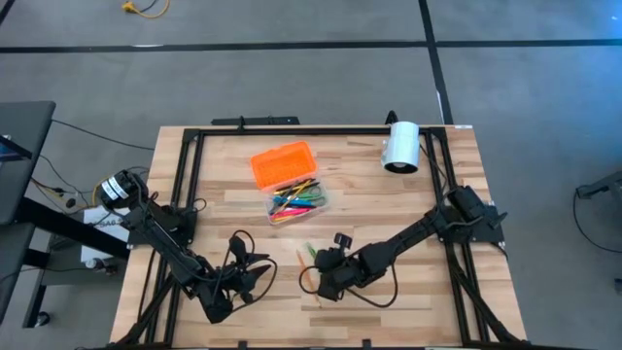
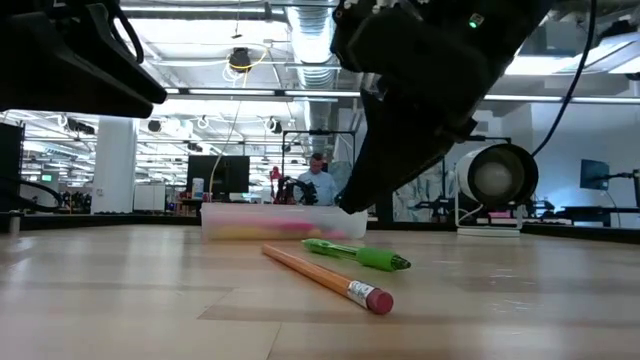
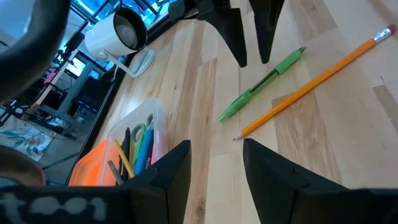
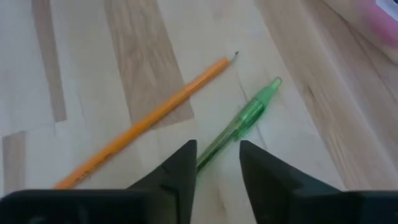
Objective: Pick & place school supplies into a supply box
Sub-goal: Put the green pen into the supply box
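A green pen (image 4: 241, 118) and an orange pencil (image 4: 143, 124) lie flat on the wooden table, side by side near its front middle. My right gripper (image 4: 217, 163) hovers open just above them; in its wrist view one end of the pen runs between the two fingers, and no touch shows. The left wrist view shows those fingers (image 3: 241, 43) clear of the table. My left gripper (image 3: 214, 158) stands open to the left of the pen and pencil, holding nothing. The supply box (image 1: 296, 201) stands farther back with several coloured pens in its clear base. Its orange lid (image 1: 284, 163) lies beside it.
A white cylinder (image 1: 400, 146) on a base stands at the table's far right. A black frame (image 1: 292, 129) runs along the table's far edge and sides. Bare wood lies between the pen and the box (image 2: 280, 222).
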